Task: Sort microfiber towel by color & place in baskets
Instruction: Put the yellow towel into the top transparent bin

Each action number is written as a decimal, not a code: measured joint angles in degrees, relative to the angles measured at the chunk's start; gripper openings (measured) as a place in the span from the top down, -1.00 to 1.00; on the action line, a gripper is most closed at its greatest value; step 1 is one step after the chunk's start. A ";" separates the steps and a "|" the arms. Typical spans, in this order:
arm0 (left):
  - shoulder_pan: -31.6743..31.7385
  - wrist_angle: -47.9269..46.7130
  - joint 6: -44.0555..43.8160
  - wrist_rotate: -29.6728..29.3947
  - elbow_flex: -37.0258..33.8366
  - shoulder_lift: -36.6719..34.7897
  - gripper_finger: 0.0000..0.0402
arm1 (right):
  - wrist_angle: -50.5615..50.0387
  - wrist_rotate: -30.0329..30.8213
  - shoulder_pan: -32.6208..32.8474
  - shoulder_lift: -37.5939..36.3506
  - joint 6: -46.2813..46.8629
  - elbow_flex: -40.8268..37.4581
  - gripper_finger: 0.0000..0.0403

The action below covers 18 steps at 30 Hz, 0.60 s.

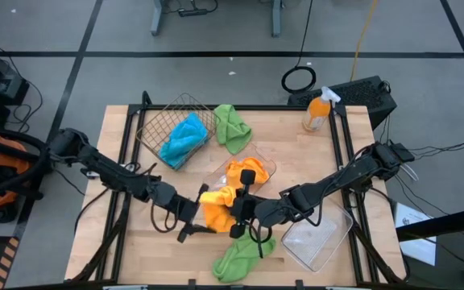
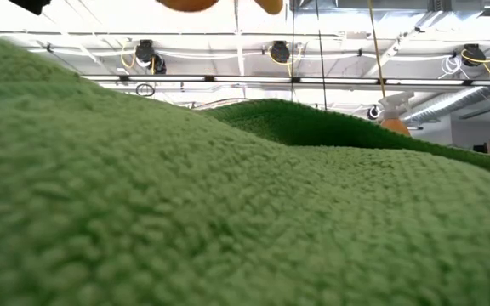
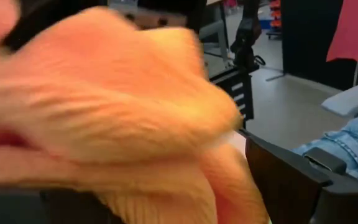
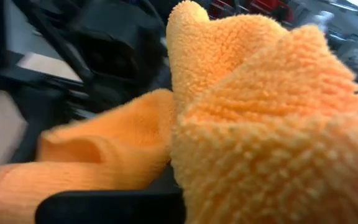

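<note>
Orange microfiber towel [image 1: 218, 206] is hanging between both arms above the desk [image 1: 119, 145], just beside the clear tray [image 1: 258, 163] already carrying the other orange cloth [image 1: 244, 171]. The right tool [image 1: 240, 209] is clenched on the towel; the left tool [image 1: 198, 211] is beside it with jaws held part open. By the look of it, the orange sorting is underway, and the next move calls for carrying the towel over that tray and letting go.

Overhead ceiling lamps [image 2: 147, 53] are lighting the scene evenly and softly, while the orange towel [image 3: 104, 118] is showing blurred, out of focus, in the left wrist view.
</note>
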 joint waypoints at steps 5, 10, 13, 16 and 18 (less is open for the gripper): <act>-1.00 1.57 1.31 -0.09 0.00 -0.39 -0.35 | -1.38 3.87 0.04 0.00 0.45 0.00 0.93; -1.60 5.02 1.65 -0.11 0.00 -0.40 -0.35 | -1.95 3.92 0.03 0.00 1.22 0.01 0.79; -1.57 5.00 1.57 -0.68 0.00 -1.12 -0.35 | -2.96 4.00 0.02 0.00 1.66 0.02 0.65; -1.56 3.00 1.58 -2.24 0.00 -2.27 -0.35 | -3.55 3.76 0.02 0.00 3.15 0.02 0.47; -1.49 2.51 1.60 -3.12 0.00 -2.66 -0.35 | -4.17 2.01 0.02 0.00 4.25 0.02 0.32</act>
